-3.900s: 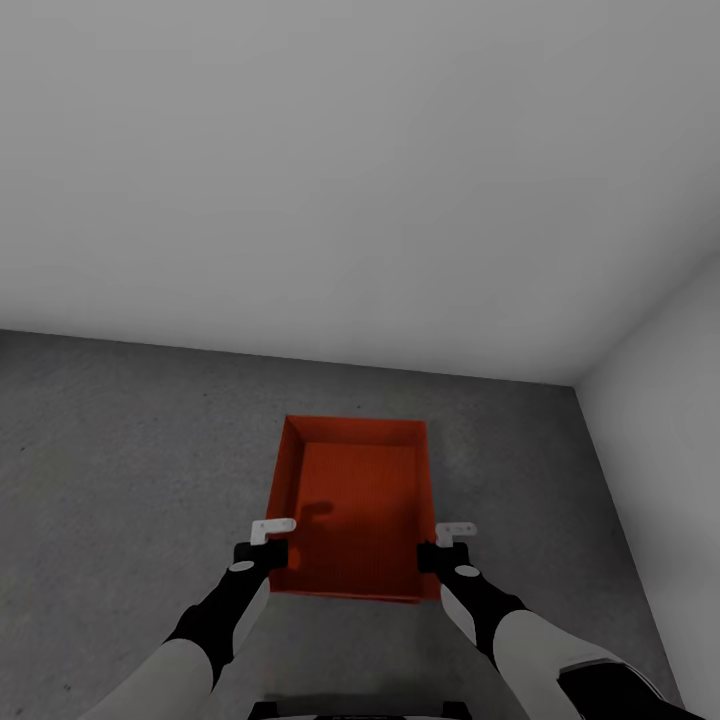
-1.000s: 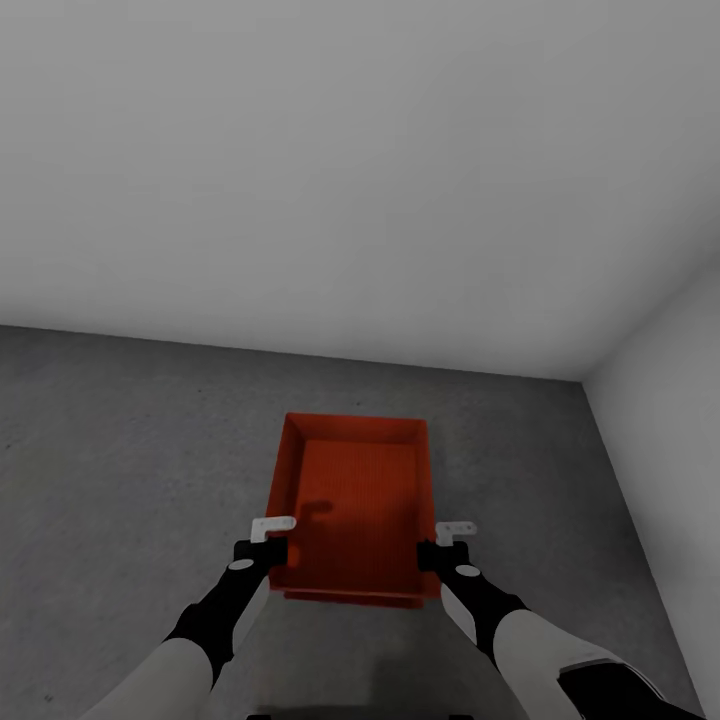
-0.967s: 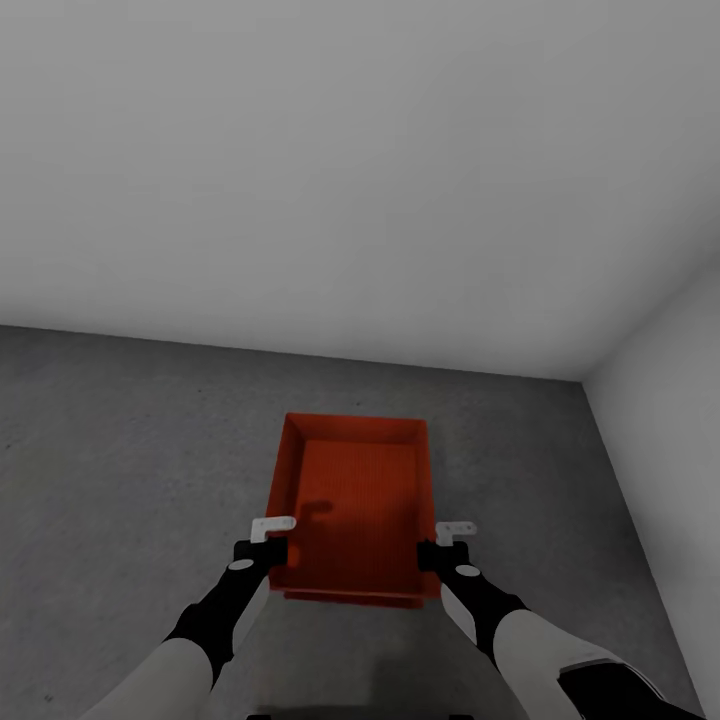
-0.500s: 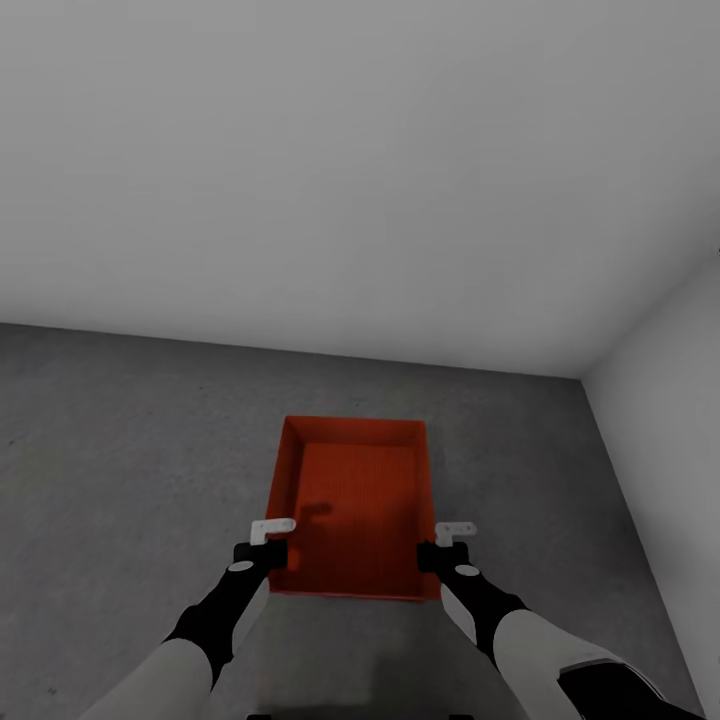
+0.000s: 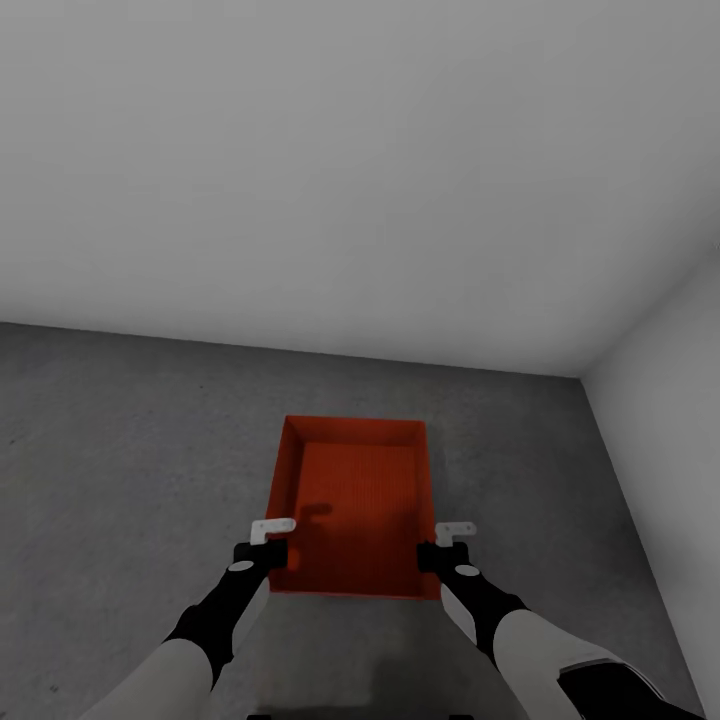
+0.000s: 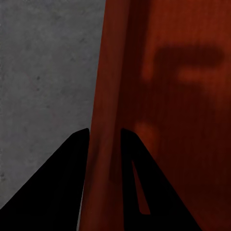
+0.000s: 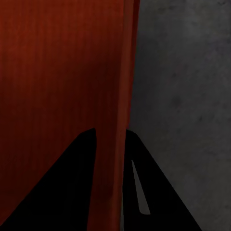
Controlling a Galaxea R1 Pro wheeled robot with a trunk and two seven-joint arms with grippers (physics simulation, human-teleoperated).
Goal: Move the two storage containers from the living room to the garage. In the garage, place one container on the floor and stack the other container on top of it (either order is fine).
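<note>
One orange-red storage container (image 5: pixel 355 500) sits low over the dark grey garage floor (image 5: pixel 120 450), open side up, long axis pointing away from me. Whether another container lies under it I cannot tell. My left gripper (image 5: pixel 272 545) is shut on its left wall near the front corner. In the left wrist view the black fingers (image 6: pixel 62 183) straddle that thin wall (image 6: pixel 103 86). My right gripper (image 5: pixel 432 550) is shut on the right wall in the same way. In the right wrist view that wall (image 7: pixel 122 72) runs between the fingers (image 7: pixel 72 183).
A plain pale grey wall (image 5: pixel 350 180) stands just beyond the container. A second wall (image 5: pixel 670 420) closes the corner at the right. Bare concrete stretches to the left and around the container.
A second orange edge showed just under the container's near rim a second ago; now a single edge shows there. The arms and grippers have kept their places.
</note>
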